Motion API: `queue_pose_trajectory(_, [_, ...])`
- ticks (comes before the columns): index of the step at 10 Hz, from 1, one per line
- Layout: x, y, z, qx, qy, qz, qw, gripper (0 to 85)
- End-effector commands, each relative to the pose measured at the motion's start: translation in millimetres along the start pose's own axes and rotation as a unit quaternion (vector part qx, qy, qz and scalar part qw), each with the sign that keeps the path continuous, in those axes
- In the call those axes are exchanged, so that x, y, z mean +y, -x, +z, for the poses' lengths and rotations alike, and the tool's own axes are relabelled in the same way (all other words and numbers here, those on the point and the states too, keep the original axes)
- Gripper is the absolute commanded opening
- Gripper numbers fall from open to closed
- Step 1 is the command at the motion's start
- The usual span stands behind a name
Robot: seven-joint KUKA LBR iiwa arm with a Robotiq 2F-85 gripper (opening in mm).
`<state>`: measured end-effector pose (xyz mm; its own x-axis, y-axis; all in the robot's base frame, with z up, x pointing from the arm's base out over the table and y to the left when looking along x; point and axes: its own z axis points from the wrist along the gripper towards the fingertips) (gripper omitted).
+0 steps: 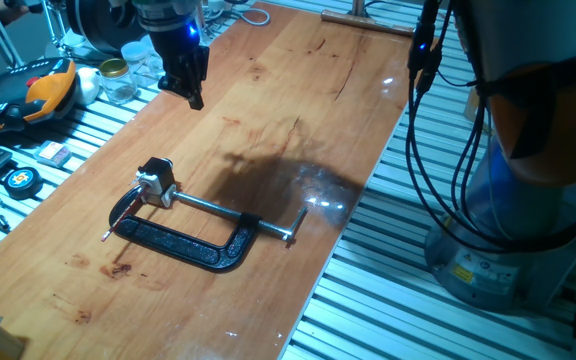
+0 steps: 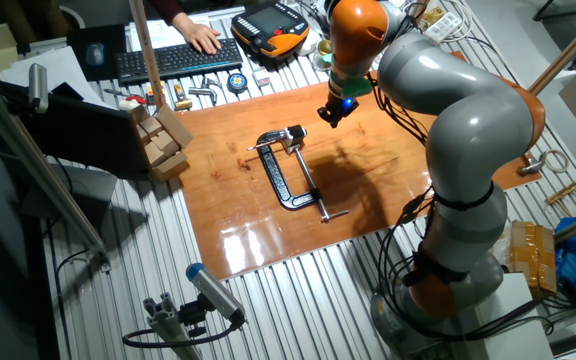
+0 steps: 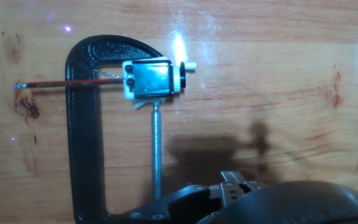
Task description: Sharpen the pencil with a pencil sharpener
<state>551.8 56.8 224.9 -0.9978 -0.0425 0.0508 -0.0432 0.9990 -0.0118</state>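
My gripper [image 1: 194, 97] hangs in the air above the table [image 1: 298, 110], well apart from the work; its dark jaws point down with nothing between them, and they are closed. In the hand view only a rounded black housing and a small metal part show at 6 o'clock.

Out from there, near the middle of that view, sits the pencil sharpener [image 3: 153, 79]: a small boxy block with a shiny bluish metal face in a pale frame, two dark screws at its 9 o'clock edge and a small white knob at 3 o'clock. The pencil [image 3: 61, 83], a thin dark reddish stick, runs straight out from the sharpener toward 9 o'clock, crossing over the clamp's back.

The C-clamp [image 3: 82, 130] is black, rough cast metal, curved at 12 o'clock, and its threaded silver screw rod [image 3: 157, 149] runs down from under the sharpener toward 6 o'clock.

The table is glossy orange-brown wood with dark knots and glare spots
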Motion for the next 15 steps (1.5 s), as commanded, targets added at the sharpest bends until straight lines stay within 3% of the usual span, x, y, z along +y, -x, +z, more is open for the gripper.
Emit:
queue_pose_trajectory(1, [0.1,-0.1,0.0,0.001,0.000,0.001,1.0000,0.0])
queue_pose_trajectory(15, [0.5,0.7,0.8,-0.005,-0.007,0.005,1.0000,0.0])
